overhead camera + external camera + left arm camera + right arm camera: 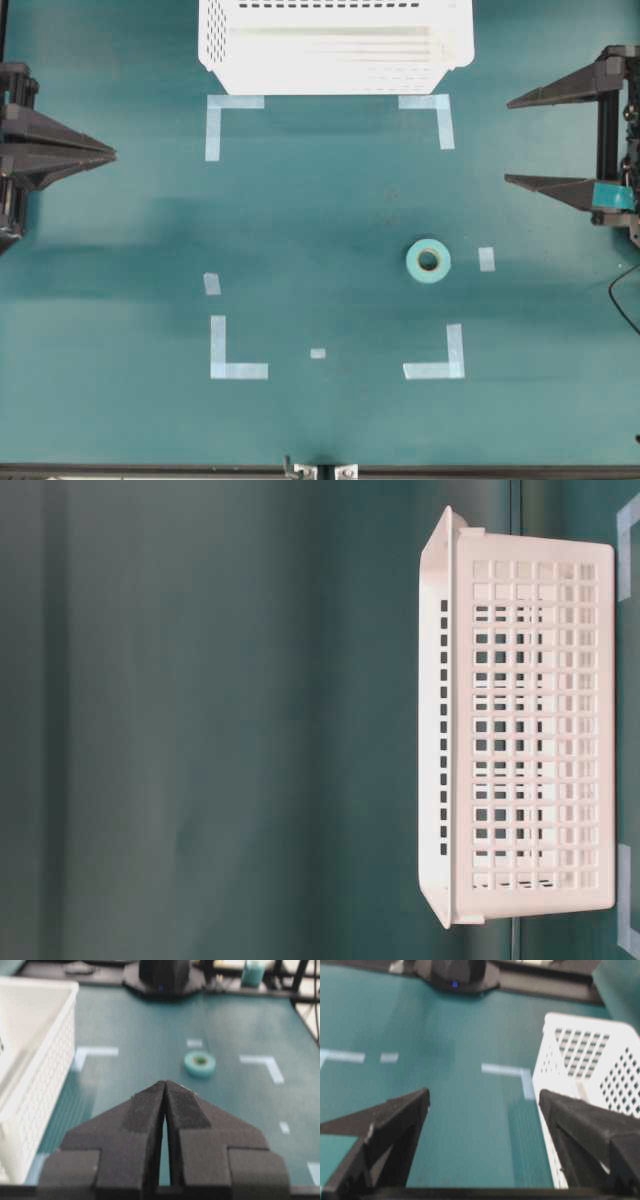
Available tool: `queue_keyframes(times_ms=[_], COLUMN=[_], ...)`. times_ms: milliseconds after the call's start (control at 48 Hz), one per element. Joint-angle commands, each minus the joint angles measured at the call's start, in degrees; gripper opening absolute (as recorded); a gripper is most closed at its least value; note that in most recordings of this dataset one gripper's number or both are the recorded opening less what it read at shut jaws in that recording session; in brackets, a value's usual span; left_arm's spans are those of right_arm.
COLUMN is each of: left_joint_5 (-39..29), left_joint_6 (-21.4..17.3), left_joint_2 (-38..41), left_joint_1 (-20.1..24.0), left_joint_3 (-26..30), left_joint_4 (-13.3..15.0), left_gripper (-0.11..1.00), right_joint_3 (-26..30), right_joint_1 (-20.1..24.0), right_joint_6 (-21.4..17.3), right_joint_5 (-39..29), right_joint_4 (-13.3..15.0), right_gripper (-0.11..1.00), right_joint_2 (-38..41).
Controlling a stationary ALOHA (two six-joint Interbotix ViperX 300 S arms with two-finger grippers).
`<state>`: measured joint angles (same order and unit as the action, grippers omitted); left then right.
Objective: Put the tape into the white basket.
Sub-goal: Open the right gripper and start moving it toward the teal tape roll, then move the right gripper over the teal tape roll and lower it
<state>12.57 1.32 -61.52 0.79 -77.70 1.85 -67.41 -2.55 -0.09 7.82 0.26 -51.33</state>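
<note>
The tape (428, 261), a small mint roll with a tan core, lies flat on the green table, right of centre; it also shows in the left wrist view as the tape (200, 1063). The white basket (335, 60) stands at the table's far edge, its perforated wall (530, 720) facing the table-level camera. At the left edge my left gripper (112, 154) is shut with nothing in it, fingertips (172, 1091) touching. My right gripper (508, 141) stands wide open and bare at the right edge, well above and right of the tape. The basket wall (580, 1055) shows beside its right finger.
Pale blue tape strips mark L-shaped corners (235, 360) and short dashes (486, 259) on the table. A teal patch (612, 195) sits on the right arm's wrist. The opposite arm base (162, 977) stands across the table.
</note>
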Motion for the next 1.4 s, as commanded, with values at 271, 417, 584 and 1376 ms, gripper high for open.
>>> queue_keyframes(times_ms=[271, 417, 584, 1376], left_joint_5=[-2.02, -2.11, -3.25, -13.97], left_joint_6=[0.88, 1.32, 1.32, 0.7], left_joint_2=[-8.88, -16.87, -21.8, -20.83], left_joint_1=[-0.09, -0.18, -0.18, 0.0], left_joint_3=[-6.68, -10.63, -12.83, -12.66], left_joint_4=[-0.09, -0.09, -0.09, -0.09], left_gripper=[-0.11, -0.11, -0.11, -0.11], right_joint_3=[5.01, 6.42, 7.03, 16.17], right_joint_1=[1.05, 2.72, 4.04, 4.04], right_joint_6=[-0.09, -0.09, -1.58, -8.26], right_joint_5=[-15.29, -21.01, -24.35, -40.43], right_joint_4=[0.09, 0.0, -0.09, 0.09], right_gripper=[0.98, 0.99, 0.99, 0.99], right_joint_2=[-3.25, -3.08, -2.9, 7.73])
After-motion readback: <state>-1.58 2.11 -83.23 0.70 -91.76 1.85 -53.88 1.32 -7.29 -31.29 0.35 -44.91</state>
